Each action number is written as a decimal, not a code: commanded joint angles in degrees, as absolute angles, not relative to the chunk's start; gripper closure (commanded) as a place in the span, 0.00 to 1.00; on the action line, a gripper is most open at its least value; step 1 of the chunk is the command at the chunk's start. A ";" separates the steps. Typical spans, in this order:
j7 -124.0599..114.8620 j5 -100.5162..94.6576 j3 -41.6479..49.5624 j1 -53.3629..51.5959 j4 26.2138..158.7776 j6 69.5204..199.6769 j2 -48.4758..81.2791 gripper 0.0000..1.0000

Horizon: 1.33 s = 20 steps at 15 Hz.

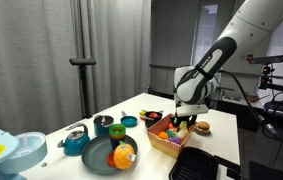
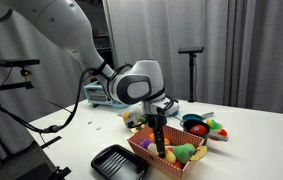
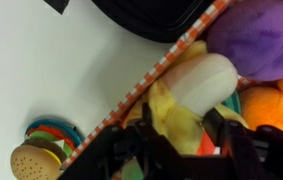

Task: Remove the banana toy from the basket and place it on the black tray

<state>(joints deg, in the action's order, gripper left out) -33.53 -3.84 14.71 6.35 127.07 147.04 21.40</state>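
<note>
One step underway: gripper (image 2: 160, 148) low in basket (image 2: 141, 152) over banana toy (image 3: 181, 118), closure impossible to tell; next, lift toward black tray (image 2: 119, 163).

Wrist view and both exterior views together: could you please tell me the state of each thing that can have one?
basket: upright, filled with toys.
black tray: empty, beside the basket.
banana toy: in the basket, not yet on the black tray.
tool: down in the basket, a finger on each side of the banana toy; clamped or not, cannot tell.
</note>
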 commanded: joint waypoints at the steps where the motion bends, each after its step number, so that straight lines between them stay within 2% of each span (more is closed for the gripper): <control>1: -32.63 -4.83 16.09 5.16 127.72 148.14 21.10 0.78; 4: -30.27 -2.75 14.80 6.03 128.06 147.09 18.60 0.98; 5: -28.66 -1.77 14.08 6.42 128.54 146.78 16.96 1.00; 15: -2.04 4.13 7.85 6.30 136.16 139.25 -4.68 0.98; 20: 8.27 7.47 4.74 3.13 137.91 134.82 -7.15 0.98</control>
<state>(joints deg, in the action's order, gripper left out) 1.59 4.41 5.86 5.15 135.80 137.00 -5.02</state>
